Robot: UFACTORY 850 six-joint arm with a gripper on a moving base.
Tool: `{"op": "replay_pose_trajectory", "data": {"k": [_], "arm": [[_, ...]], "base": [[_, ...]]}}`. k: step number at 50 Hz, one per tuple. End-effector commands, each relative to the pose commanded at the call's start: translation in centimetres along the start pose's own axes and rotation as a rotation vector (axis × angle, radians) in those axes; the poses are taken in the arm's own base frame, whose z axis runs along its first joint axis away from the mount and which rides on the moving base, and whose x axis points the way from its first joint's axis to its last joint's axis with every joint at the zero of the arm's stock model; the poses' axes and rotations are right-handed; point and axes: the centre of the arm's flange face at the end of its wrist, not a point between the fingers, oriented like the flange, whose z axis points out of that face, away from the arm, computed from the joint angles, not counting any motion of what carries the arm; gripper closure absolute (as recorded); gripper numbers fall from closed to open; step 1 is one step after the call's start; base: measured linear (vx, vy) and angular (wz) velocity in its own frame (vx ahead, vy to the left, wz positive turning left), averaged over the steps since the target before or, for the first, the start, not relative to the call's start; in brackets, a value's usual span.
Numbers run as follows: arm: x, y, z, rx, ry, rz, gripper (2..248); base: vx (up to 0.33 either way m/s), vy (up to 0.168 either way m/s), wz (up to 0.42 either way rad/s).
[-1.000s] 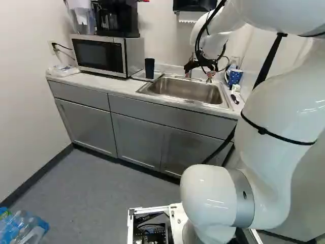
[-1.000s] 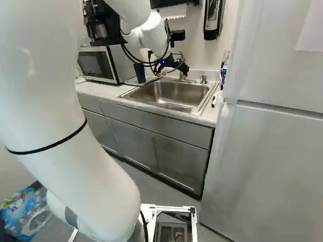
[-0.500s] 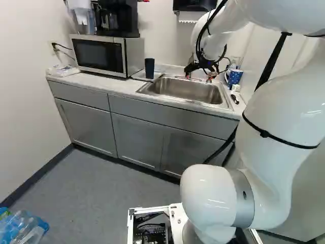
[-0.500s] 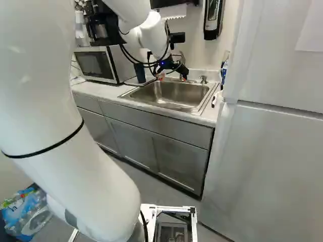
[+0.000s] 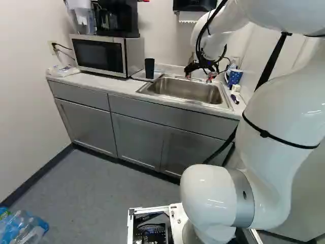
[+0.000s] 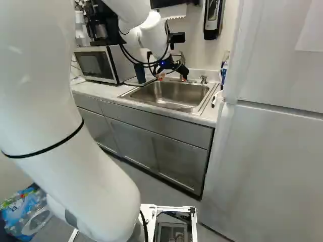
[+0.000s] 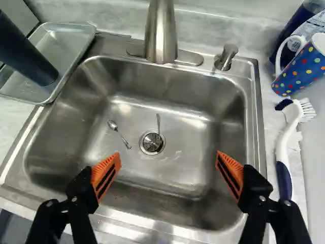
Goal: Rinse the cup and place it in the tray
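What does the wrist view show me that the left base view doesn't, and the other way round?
Only the wrist view: a small spoon on the sink's floor, and the drain with a thin metal handle sticking up from it.

Only the left base view: the microwave, the black coffee maker on top of it, and the grey cabinets.

Both: the sink, the dark cup standing on the tray, and the spotted mug.
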Motion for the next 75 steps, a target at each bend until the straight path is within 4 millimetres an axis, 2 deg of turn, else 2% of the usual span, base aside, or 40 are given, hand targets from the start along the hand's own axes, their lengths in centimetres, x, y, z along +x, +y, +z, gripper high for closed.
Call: {"op": "replay_pose_trajectory", "data": {"k": [42, 75], "arm": [[0.00, 0.00, 0.00, 0.000, 0.000, 0.000, 3], [0.00, 0.00, 0.00, 0.000, 0.000, 0.000, 3]], "base": [[-0.003, 0.013, 0.003], [-0.035, 0.097, 0.005]]}}
